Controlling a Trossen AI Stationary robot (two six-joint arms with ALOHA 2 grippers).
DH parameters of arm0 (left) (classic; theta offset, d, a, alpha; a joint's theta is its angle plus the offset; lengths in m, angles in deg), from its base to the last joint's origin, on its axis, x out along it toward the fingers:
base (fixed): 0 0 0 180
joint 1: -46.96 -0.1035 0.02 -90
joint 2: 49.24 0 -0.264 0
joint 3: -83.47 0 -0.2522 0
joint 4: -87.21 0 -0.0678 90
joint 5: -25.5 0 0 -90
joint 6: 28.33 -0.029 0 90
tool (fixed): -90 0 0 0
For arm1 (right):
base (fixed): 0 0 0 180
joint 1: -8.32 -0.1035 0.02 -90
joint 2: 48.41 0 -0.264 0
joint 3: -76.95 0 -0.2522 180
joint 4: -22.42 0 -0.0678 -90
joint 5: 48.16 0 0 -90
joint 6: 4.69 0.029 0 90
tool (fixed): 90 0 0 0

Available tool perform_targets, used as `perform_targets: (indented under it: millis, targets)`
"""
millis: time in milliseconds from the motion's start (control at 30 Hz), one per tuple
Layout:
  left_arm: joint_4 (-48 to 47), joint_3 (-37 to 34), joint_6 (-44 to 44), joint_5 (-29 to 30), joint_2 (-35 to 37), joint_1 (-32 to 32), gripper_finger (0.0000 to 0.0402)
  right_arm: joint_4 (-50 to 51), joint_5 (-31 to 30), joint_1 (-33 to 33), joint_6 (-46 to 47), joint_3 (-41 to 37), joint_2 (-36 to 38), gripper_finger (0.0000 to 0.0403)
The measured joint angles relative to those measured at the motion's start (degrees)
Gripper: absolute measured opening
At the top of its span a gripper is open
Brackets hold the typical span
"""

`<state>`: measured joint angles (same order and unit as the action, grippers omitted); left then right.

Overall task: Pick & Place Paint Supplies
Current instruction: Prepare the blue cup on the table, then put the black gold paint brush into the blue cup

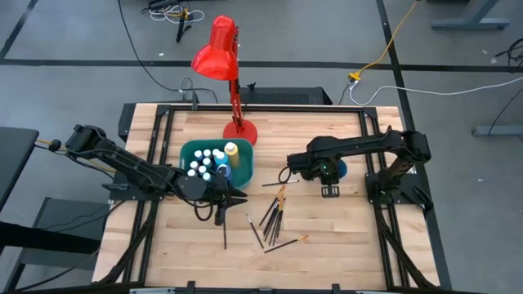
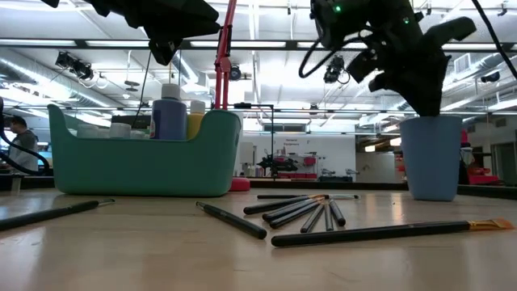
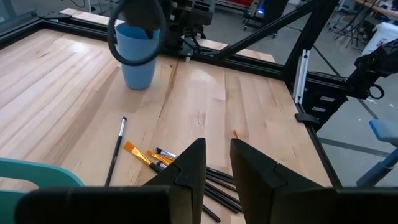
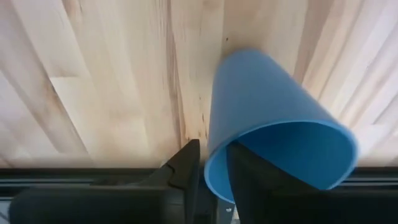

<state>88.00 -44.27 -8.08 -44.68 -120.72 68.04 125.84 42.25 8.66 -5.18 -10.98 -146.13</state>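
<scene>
A pale, plank-jointed wooden bench point(image 1: 327, 237) framed in black rail carries the paint supplies in two groups. A rounded teal plastic bin point(image 1: 246, 166), left of centre, holds small round white-capped paint bottles point(image 1: 201, 164) standing upright, about seven caps countable from above, with a taller yellow bottle point(image 1: 231, 150) at the bin's 2 o'clock corner. In the level view a blue-violet bottle point(image 2: 169, 115) and a yellow one rise above the bin wall.

At 4 o'clock from the bin lie the thin dark-handled brushes point(image 1: 273, 214), about nine: most in a loose fan with long axes running from 7 toward 1 o'clock, tan bristles toward 1 o'clock, one longer brush point(image 1: 285, 242) at the fan's 6 o'clock side lying closer to 8–2, and one point(image 1: 224, 230) apart at 9 o'clock from the fan lying nearly 12–6.

The left gripper point(image 1: 230, 197) hovers at the bin's 6 o'clock edge, its two dark fingers point(image 3: 190, 168) parted by a narrow gap and holding nothing. The right gripper point(image 4: 210, 163) is at 3 o'clock from the bin, tipped down over the smooth tapered blue cup point(image 4: 273, 118), its fingers astride the cup's rim; whether they press the wall cannot be told. A glossy red desk lamp point(image 1: 217, 49) stands at the bin's 12 o'clock.
</scene>
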Motion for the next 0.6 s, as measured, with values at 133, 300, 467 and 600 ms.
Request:
perform_targets:
  millis: [133, 300, 467, 600]
  targets:
    - [-0.02, 0.00, 0.42, -0.01, 0.00, 0.00, 0.0082, 0.15, -0.14, 0.00, -0.01, 3.06, 1.52, 0.0098]
    - [0.13, 0.00, 1.48, 0.30, 0.00, 0.00, 0.0082, 0.27, -0.14, 0.00, -0.01, 7.09, 6.40, 0.0100]
    - [5.01, 0.00, 2.51, 2.76, 0.00, -0.98, 0.0082, -1.66, -1.88, -0.03, 0.56, 8.55, 13.47, 0.0100]
    - [10.86, 0.00, 9.55, 1.63, 0.00, -1.07, 0.0082, -8.67, -4.91, -0.74, 2.62, 8.55, 19.45, 0.0100]
